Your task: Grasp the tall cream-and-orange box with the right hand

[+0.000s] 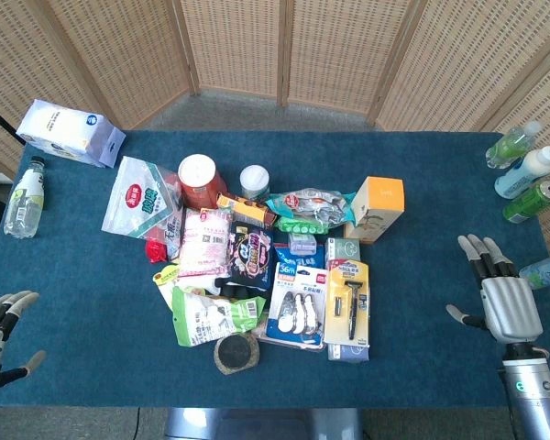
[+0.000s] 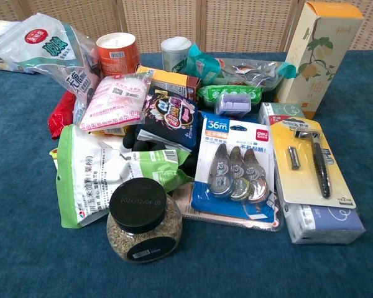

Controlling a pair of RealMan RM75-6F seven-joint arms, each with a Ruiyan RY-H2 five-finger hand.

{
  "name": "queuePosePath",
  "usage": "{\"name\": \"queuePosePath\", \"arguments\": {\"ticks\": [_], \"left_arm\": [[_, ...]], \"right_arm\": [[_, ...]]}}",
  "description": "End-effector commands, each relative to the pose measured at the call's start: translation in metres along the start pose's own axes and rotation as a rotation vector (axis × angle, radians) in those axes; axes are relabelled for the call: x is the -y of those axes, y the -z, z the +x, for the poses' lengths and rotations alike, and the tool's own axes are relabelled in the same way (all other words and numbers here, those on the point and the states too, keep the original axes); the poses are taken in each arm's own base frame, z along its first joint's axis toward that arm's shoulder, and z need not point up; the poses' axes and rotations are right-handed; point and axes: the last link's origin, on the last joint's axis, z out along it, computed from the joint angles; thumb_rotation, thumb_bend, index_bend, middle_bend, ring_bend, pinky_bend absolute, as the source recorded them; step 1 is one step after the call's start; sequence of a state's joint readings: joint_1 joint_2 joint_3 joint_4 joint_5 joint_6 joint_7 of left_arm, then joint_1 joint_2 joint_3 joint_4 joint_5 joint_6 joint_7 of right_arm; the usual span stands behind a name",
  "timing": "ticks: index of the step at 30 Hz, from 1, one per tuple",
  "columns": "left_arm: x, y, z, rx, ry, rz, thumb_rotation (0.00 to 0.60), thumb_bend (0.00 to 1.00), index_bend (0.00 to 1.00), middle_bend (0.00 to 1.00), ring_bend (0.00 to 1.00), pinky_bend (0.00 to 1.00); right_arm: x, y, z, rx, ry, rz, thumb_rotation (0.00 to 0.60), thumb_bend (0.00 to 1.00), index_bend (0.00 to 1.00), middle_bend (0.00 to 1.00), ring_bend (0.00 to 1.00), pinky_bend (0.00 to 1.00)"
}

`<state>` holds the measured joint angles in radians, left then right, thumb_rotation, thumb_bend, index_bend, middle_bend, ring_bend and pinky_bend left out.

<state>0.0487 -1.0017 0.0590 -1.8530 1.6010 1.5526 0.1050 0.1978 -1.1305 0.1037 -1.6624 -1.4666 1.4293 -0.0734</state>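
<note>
Head view, left to right: the left hand (image 1: 2, 332) is held above the table's (image 1: 422, 367) near-left corner, fingers spread and holding nothing. A clear water bottle (image 1: 24, 196) lies along the left edge, and a white-and-blue bag (image 1: 71, 132) sits in the far-left corner. A heap of goods fills the table's centre: a white snack pouch (image 1: 142, 199), a white-topped canister (image 1: 201, 180), a pink packet (image 1: 203, 240), a green-and-white bag (image 1: 211, 316), a dark-lidded jar (image 1: 236, 354) nearest the front edge, a blue correction-tape pack (image 1: 298, 307) and a yellow razor card (image 1: 351, 302).

At the heap's right side, slightly toward the far edge, stands the tall cream-and-orange box (image 1: 376, 209), upright with its long axis vertical and its orange top facing up. In the chest view the box (image 2: 316, 51) rises above everything around it, its printed fruit-branch face turned toward the camera, with the razor card (image 2: 311, 162) lying flat just in front of it.

Well apart from the box, near the right edge toward the front, the right hand (image 1: 501, 293) hovers palm down, fingers extended toward the far edge and gripping nothing. Green and white bottles (image 1: 525, 171) cluster along the right edge beyond it.
</note>
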Motion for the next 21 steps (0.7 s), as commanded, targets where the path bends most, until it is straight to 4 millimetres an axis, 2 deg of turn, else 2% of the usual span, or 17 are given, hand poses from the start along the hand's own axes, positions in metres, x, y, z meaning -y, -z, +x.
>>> {"name": "queuePosePath", "arguments": {"ticks": [1, 6, 11, 18, 21], "left_arm": [[-0.001, -0.001, -0.001, 0.004, 0.001, -0.004, 0.6, 0.26, 0.18, 0.22, 0.19, 0.0], [-0.003, 0.0, -0.001, 0.006, 0.003, -0.011, 0.6, 0.26, 0.18, 0.22, 0.19, 0.0], [-0.005, 0.001, 0.006, -0.017, 0.01, -0.03, 0.6, 0.26, 0.18, 0.22, 0.19, 0.0], [-0.009, 0.007, 0.009, -0.014, 0.025, -0.054, 0.6, 0.26, 0.18, 0.22, 0.19, 0.0], [-0.008, 0.01, 0.01, -0.016, 0.028, -0.056, 0.6, 0.26, 0.18, 0.22, 0.19, 0.0]], "right_arm": [[-0.001, 0.0, 0.0, 0.0, 0.0, -0.003, 0.6, 0.07, 0.0, 0.0, 0.0, 0.21], [-0.002, -0.001, -0.002, 0.015, -0.029, -0.005, 0.6, 0.07, 0.0, 0.0, 0.0, 0.19], [0.001, -0.01, 0.005, 0.017, -0.178, 0.028, 0.6, 0.07, 0.0, 0.0, 0.0, 0.18], [0.007, -0.039, 0.011, 0.006, -0.358, 0.106, 0.6, 0.06, 0.0, 0.0, 0.0, 0.12], [0.016, -0.059, 0.014, 0.017, -0.44, 0.135, 0.6, 0.06, 0.0, 0.0, 0.0, 0.11]]}}
